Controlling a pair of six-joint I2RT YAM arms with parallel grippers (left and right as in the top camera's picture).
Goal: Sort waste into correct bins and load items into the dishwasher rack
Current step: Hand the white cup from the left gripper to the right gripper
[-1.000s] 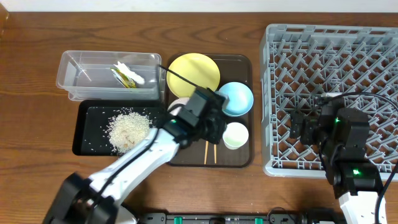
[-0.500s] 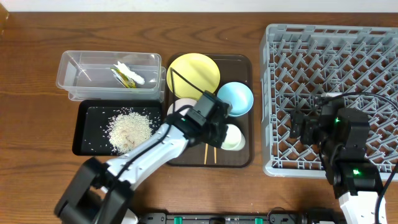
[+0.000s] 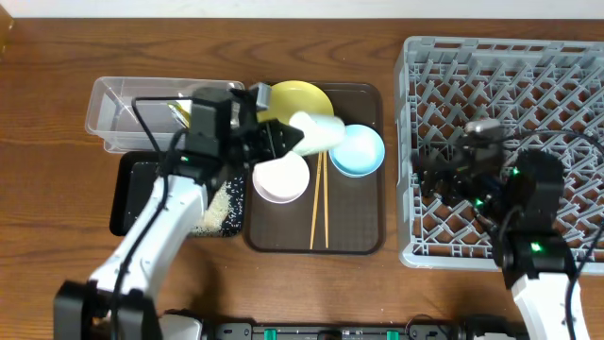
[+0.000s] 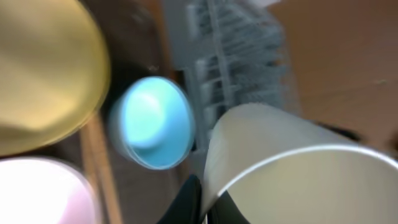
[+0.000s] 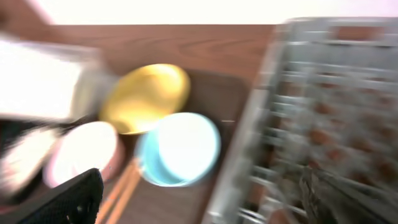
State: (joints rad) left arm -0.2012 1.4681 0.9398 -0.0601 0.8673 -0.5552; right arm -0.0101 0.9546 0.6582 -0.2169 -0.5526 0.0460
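My left gripper (image 3: pixel 279 140) is shut on the small pale cup (image 3: pixel 317 132) and holds it tilted above the brown tray, between the yellow plate (image 3: pixel 294 98) and the light blue bowl (image 3: pixel 360 151). The left wrist view shows the cup (image 4: pixel 292 168) pinched by its rim in the jaws (image 4: pixel 205 202). The white bowl (image 3: pixel 281 178) and the chopsticks (image 3: pixel 318 200) lie on the tray. My right gripper (image 3: pixel 429 177) is open and empty over the left part of the grey rack (image 3: pixel 528 85). The clear tub (image 3: pixel 127 113) holds the wrapper (image 3: pixel 176 113), mostly hidden by my arm. Rice (image 3: pixel 225 203) lies in the black tray (image 3: pixel 132 194).
The dark brown serving tray (image 3: pixel 354 231) sits between the bins and the rack. The blurred right wrist view shows the yellow plate (image 5: pixel 146 93), blue bowl (image 5: pixel 180 146), white bowl (image 5: pixel 84 152) and rack (image 5: pixel 323 112). Bare wooden table (image 3: pixel 57 189) lies left of the bins.
My left gripper has lifted the pale cup off the tray and swung up and left, uncovering the white bowl and chopsticks. My right gripper has shifted left over the rack.
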